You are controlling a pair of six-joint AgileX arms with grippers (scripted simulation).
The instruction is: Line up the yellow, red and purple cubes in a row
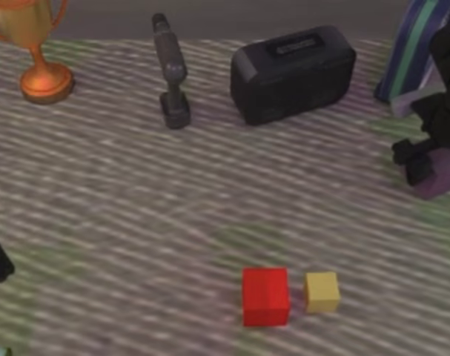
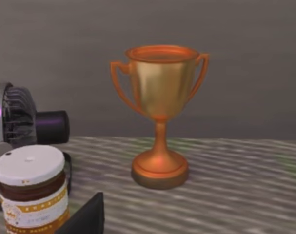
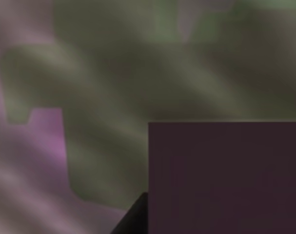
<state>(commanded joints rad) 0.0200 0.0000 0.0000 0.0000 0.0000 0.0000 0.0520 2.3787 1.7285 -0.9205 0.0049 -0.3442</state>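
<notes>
Red cube (image 1: 265,297) sits flat on the desk; the smaller pale yellow cube (image 1: 322,291) lies just beside it. The dull purple cube (image 1: 439,176) lies well apart, up by the right edge.

The top view looks down on the table (image 1: 136,200), sharing the trophy (image 1: 33,44) with the left wrist view's level look.

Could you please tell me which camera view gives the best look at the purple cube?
The right wrist view shows it best: the purple cube fills much of the picture as one flat dark face. In the top view only a purple sliver shows beneath the right tool at the table's right edge. The left wrist view shows none of it.
</notes>
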